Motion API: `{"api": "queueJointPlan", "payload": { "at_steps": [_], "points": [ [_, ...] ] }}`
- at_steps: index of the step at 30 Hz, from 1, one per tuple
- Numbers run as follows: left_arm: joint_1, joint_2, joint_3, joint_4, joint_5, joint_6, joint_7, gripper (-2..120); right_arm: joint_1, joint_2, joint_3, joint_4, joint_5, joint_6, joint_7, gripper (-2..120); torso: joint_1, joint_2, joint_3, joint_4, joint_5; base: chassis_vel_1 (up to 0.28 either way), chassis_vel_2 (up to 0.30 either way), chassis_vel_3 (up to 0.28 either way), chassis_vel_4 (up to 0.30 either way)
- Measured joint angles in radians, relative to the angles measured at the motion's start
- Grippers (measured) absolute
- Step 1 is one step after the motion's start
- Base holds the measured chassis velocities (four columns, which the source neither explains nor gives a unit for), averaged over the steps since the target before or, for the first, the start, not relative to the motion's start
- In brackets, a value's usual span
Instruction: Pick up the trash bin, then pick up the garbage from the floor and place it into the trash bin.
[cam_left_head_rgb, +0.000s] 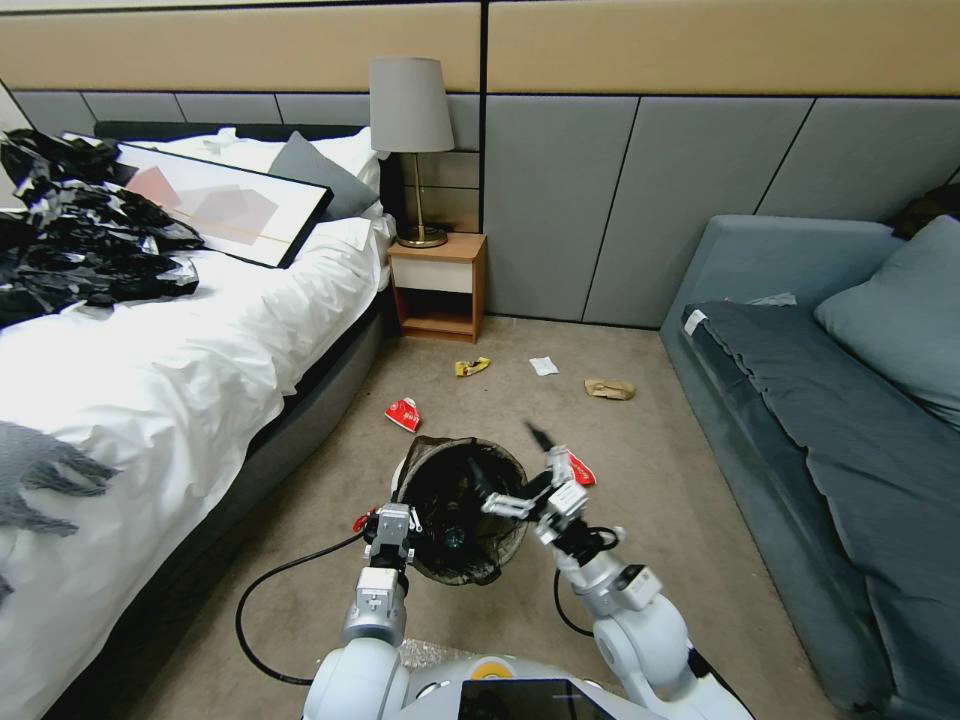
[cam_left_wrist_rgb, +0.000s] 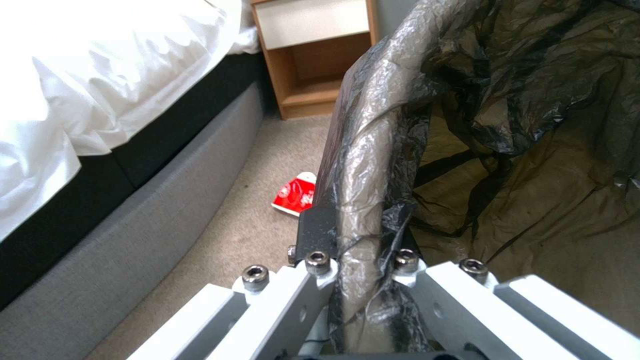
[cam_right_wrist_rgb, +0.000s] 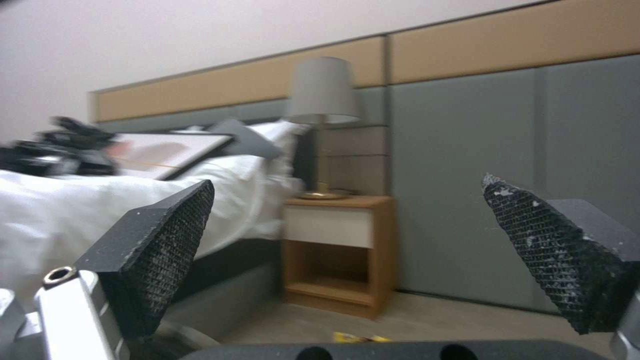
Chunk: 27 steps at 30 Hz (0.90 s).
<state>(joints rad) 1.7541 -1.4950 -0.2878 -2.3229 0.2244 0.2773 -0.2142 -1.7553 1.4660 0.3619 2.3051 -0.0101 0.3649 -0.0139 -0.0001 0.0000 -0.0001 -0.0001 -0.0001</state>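
Bin pickup done: my left gripper (cam_left_head_rgb: 392, 527) clamps trash bin (cam_left_head_rgb: 462, 508) rim; right gripper (cam_left_head_rgb: 535, 470) fingers spread, empty. 5 garbage (cam_left_head_rgb: 403, 413) pieces from 11 to 1 o'clock remain on floor.

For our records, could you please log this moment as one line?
left gripper: shut on trash bin rim | right gripper: open, above bin | litter on floor: red packet, yellow wrapper, brown bag

Bed (cam_left_head_rgb: 150, 380): white linen, on my left (black bags (cam_left_head_rgb: 70, 230) heaped there)
Nightstand (cam_left_head_rgb: 437, 285): lamp (cam_left_head_rgb: 411, 130) on top
Sofa (cam_left_head_rgb: 830, 420): grey, on my right
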Motion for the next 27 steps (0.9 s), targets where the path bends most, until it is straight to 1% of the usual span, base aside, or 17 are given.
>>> {"api": "queueJointPlan", "payload": {
  "at_steps": [3,4,7,13,27],
  "points": [
    [-0.003,0.004,0.002,-0.004,-0.009,0.000,-0.002,0,-0.049,0.054,0.053,-0.032,-0.015,0.086,0.006,100,0.000,0.000,0.000,-0.0001,0.0001,0.000,0.000,0.000,0.000],
    [-0.003,0.004,0.002,-0.004,-0.009,0.000,-0.002,0,-0.049,0.054,0.053,-0.032,-0.015,0.086,0.006,100,0.000,0.000,0.000,-0.0001,0.0001,0.000,0.000,0.000,0.000],
    [-0.005,0.010,0.003,-0.008,-0.015,0.000,-0.002,0,-0.075,0.074,0.097,-0.054,-0.004,0.130,0.012,100,0.000,0.000,0.000,0.0001,0.0001,0.000,0.000,0.000,0.000],
    [-0.008,0.014,0.006,-0.010,-0.019,0.000,-0.003,0,-0.079,0.081,0.128,-0.074,0.019,0.144,0.014,100,0.000,0.000,0.000,0.0001,0.0001,0.000,0.000,0.000,0.000],
    [-0.007,0.018,0.006,-0.016,-0.020,0.000,-0.004,0,-0.065,0.077,0.148,-0.097,0.035,0.141,0.011,100,0.000,0.000,0.000,0.0001,0.0001,0.000,0.000,0.000,0.000]
  ]
}}
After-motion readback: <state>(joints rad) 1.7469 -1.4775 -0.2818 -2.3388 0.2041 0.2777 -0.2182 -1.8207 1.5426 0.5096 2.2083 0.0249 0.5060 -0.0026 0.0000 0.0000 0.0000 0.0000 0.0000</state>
